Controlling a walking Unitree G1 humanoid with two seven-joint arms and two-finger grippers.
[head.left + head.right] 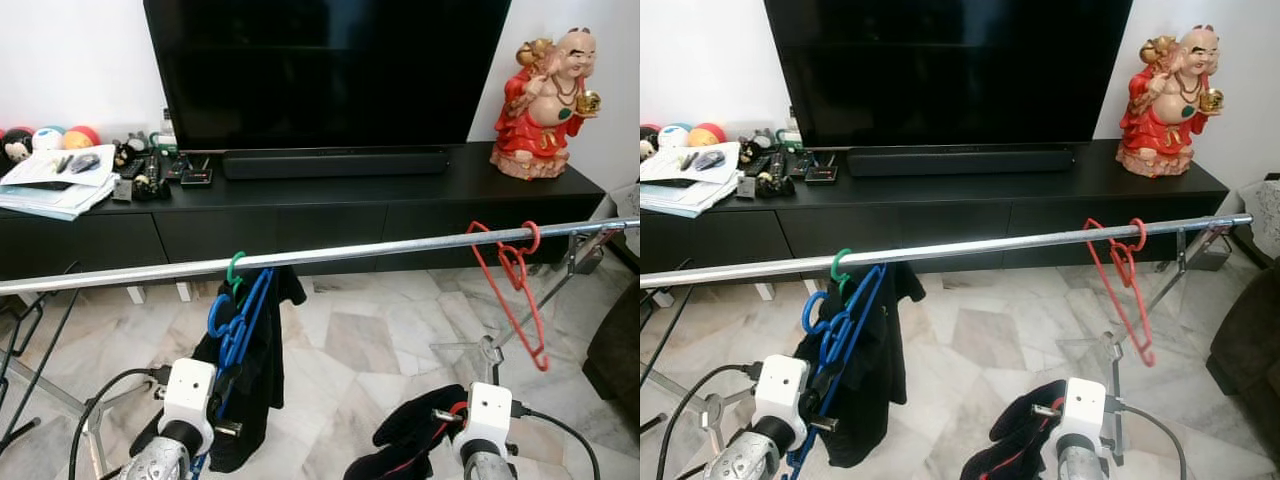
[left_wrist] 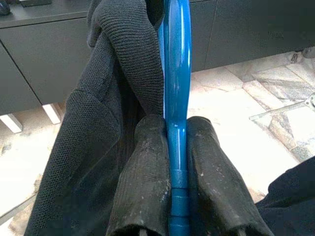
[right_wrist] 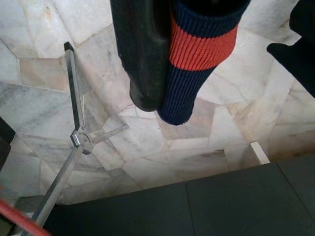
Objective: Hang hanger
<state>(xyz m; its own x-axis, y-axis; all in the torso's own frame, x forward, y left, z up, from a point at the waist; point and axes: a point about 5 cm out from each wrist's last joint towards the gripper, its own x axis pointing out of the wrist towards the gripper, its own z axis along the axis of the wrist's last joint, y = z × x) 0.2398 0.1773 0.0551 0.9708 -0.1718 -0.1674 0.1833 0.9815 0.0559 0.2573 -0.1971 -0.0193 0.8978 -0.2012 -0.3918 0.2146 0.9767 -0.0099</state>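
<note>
left gripper (image 2: 177, 172) clamps blue hanger (image 1: 238, 322) off rail (image 1: 350, 252) above marble floor (image 1: 350, 345).

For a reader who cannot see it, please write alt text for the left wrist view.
The left gripper's two black fingers are shut on the blue hanger, which runs straight up between them. A dark knitted garment hangs beside the hanger, with a black TV cabinet and marble floor behind.
</note>
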